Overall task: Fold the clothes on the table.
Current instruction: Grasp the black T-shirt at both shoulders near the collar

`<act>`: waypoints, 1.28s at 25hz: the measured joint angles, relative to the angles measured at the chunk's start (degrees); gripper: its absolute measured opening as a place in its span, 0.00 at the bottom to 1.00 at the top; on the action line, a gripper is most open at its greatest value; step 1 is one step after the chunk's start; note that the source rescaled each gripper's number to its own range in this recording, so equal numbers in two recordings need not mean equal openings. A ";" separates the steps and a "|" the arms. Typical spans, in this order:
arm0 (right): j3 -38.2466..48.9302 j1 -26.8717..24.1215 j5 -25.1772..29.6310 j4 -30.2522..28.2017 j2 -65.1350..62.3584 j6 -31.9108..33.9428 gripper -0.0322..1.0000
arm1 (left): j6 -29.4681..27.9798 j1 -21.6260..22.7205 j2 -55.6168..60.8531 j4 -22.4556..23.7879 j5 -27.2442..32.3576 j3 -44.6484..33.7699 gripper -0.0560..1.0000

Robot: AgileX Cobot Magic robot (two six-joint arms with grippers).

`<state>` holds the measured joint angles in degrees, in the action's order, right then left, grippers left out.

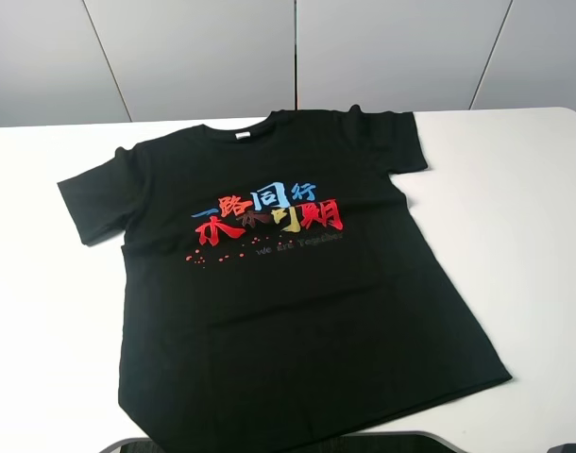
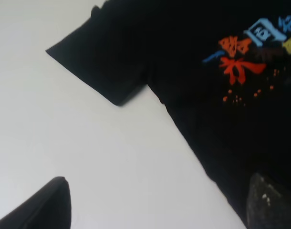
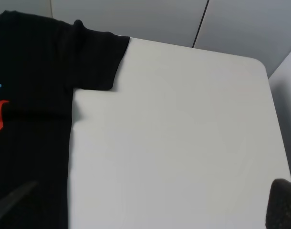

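Note:
The clothes are one black T-shirt [image 1: 288, 283] lying spread flat, chest up, on the white table [image 1: 515, 208], with red, blue and orange characters [image 1: 269, 215] on the front and a white neck label [image 1: 242, 136]. My left gripper [image 2: 160, 205] hangs open above the table [image 2: 64, 133], beside the shirt's side seam [image 2: 222, 119] and below its sleeve [image 2: 102, 62]. Its fingertips [image 2: 52, 205] stand wide apart and hold nothing. My right gripper [image 3: 145, 205] is open too, over the shirt's other edge [image 3: 31, 71] near the sleeve [image 3: 95, 57]. Neither gripper shows in the exterior high view.
Grey wall panels [image 1: 297, 47] rise behind the table's far edge. A dark curved part [image 1: 269, 442] sits at the near edge under the shirt's hem. White tabletop [image 3: 183, 119] stretches to a rounded corner [image 3: 260, 64] on the right and lies bare on the left [image 1: 42, 311].

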<state>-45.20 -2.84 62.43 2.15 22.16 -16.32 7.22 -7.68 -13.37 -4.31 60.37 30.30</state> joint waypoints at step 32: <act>-31.79 17.06 -6.45 4.86 81.74 -27.69 1.00 | 36.45 -8.38 -70.36 0.99 -15.23 19.37 1.00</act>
<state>-76.99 14.22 55.98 7.01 103.90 -44.02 43.67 -16.05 -83.73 -3.31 45.13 49.67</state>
